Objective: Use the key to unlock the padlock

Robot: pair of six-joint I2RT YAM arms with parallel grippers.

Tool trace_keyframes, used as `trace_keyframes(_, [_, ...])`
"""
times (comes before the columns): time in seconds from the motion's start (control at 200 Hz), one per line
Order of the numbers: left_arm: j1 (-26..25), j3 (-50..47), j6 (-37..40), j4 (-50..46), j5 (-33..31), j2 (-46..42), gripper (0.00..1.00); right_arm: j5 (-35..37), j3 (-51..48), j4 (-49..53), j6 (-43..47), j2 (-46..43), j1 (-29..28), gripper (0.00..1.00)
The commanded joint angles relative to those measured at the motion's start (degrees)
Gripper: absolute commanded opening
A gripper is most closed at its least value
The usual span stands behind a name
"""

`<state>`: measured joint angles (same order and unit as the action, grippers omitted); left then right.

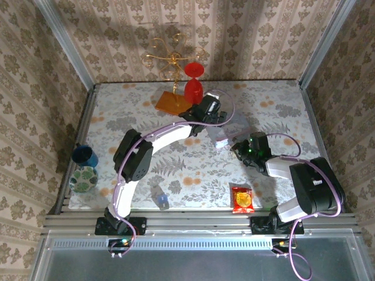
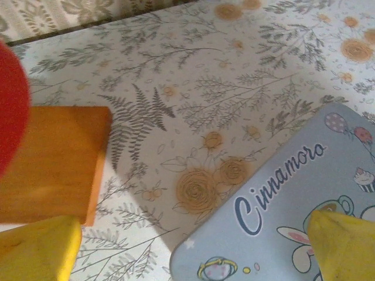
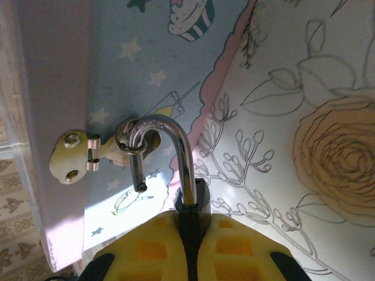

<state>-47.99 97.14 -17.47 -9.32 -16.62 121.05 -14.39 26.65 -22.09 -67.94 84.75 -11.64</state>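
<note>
At the hasp (image 3: 73, 155) of the tin box (image 3: 117, 70), the right end effector (image 3: 190, 225) clenches the padlock (image 3: 196, 196) (shackle (image 3: 176, 132) sprung, hooked through); the left end effector (image 2: 188, 247) hangs released.

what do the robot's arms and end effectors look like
Both arms are white links with bulky black joint housings: the left arm and the right arm. A purple cable runs along each. The left end effector and right end effector have chunky yellow fingers; the right's pads show square recesses.
</note>
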Motion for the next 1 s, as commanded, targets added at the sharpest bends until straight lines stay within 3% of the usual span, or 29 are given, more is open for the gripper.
trace_keyframes(0.0, [0.1, 1.9, 2.7, 0.1, 2.7, 1.0, 1.0, 2.1, 1.9, 0.6, -1.1, 0.3, 1.3, 0.0])
trace_keyframes(0.485, [-0.9, 4.2, 4.2, -0.8, 4.4, 6.0, 1.0, 1.2, 6.2, 1.3, -2.5, 4.3, 4.8, 0.0])
trace_keyframes(0.995, [-2.2, 1.6, 4.2, -2.6, 2.6, 7.5, 1.0, -0.5, 11.1, 10.2, 3.6, 2.5, 11.3, 0.0])
